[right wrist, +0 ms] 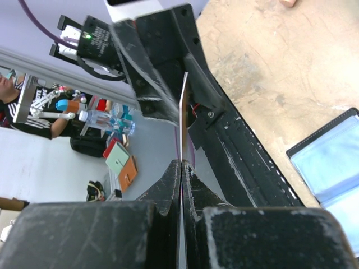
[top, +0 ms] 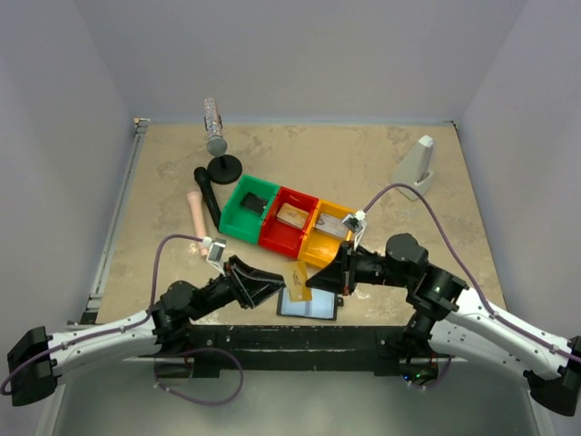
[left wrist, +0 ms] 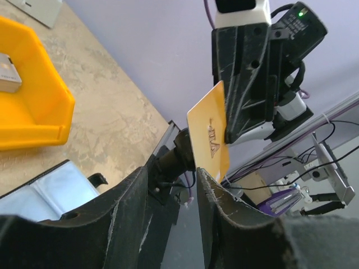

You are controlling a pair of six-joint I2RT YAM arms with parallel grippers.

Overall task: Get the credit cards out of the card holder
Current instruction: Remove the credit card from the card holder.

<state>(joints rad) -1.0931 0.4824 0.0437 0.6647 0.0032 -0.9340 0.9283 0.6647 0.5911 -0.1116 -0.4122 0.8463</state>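
Observation:
The card holder (top: 310, 304) lies open and flat near the table's front edge, its grey-blue panels showing (left wrist: 42, 191) (right wrist: 332, 159). Above it a yellow credit card (top: 300, 275) is held in the air, with my right gripper (top: 321, 281) shut on one edge of it. The right wrist view shows the card (right wrist: 183, 112) edge-on, running out from the pinched fingertips (right wrist: 182, 164). My left gripper (top: 273, 283) faces it, open, and the card's (left wrist: 208, 134) free end sits just at the gap between its fingers (left wrist: 197, 179).
A green bin (top: 249, 209), a red bin (top: 289, 222) and a yellow bin (top: 329, 236) (left wrist: 28, 103) stand in a row behind the holder; the red and yellow ones hold cards. A bottle (top: 213, 125), a black stand (top: 224, 167), a peach cylinder (top: 195, 211) and a white object (top: 418, 167) lie farther back.

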